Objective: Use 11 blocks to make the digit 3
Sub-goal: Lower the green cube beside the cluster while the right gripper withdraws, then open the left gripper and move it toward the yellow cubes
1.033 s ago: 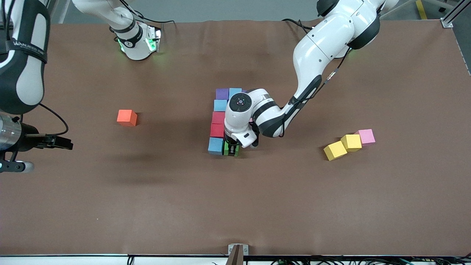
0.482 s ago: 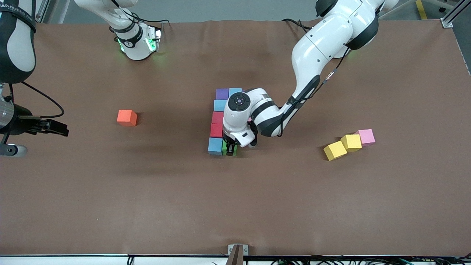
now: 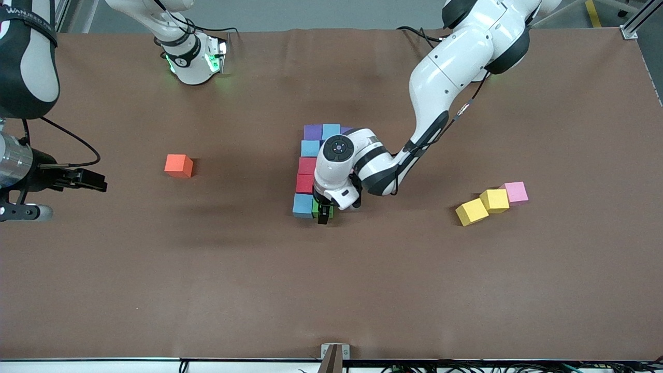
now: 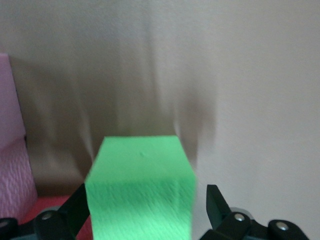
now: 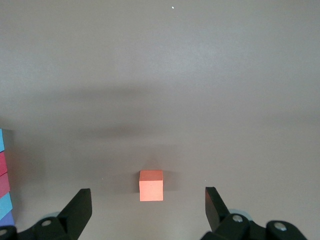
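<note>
The left gripper is low over the green block, its fingers spread wide on either side of the block with a gap at the one finger that shows clearly, so that nothing is held. The green block rests on the brown bench, touching a light blue block that forms the corner of the partly built digit 3 nearest the front camera. From that corner a column runs away from the front camera: two red blocks, then another light blue block, then a purple block at the corner nearest the robots' bases. Beside the purple block, toward the left arm's end of the bench, lies a third light blue block; the wrist of the left arm partly covers the purple block next in that row. In the left wrist view a pink block shows close beside the green one. Well apart from the figure, toward the left arm's end, two yellow blocks and one pink block lie in a touching diagonal line. The right gripper waits in the air at the right arm's end of the bench, its fingers wide apart and empty. An orange cube stands alone on the bench between the right gripper and the figure, and appears between the fingers in the right wrist view.
</note>
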Robot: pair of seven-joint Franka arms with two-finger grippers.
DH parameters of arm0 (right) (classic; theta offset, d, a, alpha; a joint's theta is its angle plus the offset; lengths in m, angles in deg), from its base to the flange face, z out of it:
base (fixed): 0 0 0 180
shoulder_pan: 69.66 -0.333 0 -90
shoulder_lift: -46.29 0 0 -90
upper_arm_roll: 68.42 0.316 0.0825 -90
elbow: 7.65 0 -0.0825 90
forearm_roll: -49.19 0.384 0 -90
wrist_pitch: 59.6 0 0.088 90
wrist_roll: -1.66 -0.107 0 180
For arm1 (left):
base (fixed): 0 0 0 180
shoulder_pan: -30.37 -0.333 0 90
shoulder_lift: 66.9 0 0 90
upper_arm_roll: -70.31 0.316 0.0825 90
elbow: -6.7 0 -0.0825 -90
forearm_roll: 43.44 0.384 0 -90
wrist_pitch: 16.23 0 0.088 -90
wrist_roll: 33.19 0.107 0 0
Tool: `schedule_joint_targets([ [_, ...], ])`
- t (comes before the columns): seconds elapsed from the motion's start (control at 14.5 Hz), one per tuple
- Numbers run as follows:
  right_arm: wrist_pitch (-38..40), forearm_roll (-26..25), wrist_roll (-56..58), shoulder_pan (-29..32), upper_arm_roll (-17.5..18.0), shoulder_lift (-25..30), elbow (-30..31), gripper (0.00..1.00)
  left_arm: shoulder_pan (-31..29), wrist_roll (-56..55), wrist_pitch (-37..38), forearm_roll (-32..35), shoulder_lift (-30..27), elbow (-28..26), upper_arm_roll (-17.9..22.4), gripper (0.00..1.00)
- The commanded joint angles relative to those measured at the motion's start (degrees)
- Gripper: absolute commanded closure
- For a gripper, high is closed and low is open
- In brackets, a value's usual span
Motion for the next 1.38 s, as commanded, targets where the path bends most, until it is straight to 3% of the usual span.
schedule_joint_targets([
  [0.0,-0.8,-1.6,-0.5,3.1,3.7,1.4,0.9,0.00,0.1,0.0,2.9,-1.8,-2.6,-0.7,0.6,0.00],
  [0.21,-0.7,-4.3,-0.4,2.2,3.8,1.6,0.7,0.00,-0.1,0.2,5.0,-1.9,-4.0,-1.5,0.5,0.00],
  [0.48,-0.5,-4.1,-0.5,2.5,3.9,2.9,0.2,0.00,-1.5,1.2,11.8,-4.3,-7.3,-1.7,0.2,0.00],
  [0.83,0.0,-2.8,1.8,2.8,3.7,5.2,2.9,0.00,-9.7,2.1,18.9,-6.2,-12.9,-4.0,-2.6,0.00],
  [1.03,0.1,-2.8,1.9,2.8,3.8,6.1,3.2,0.00,-18.6,4.0,18.9,-6.2,-20.1,-14.6,-5.8,0.00],
  [1.31,0.0,0.3,3.7,4.2,3.5,6.4,2.5,0.00,-36.4,6.7,17.2,-5.5,-27.1,-27.9,-15.5,0.00],
])
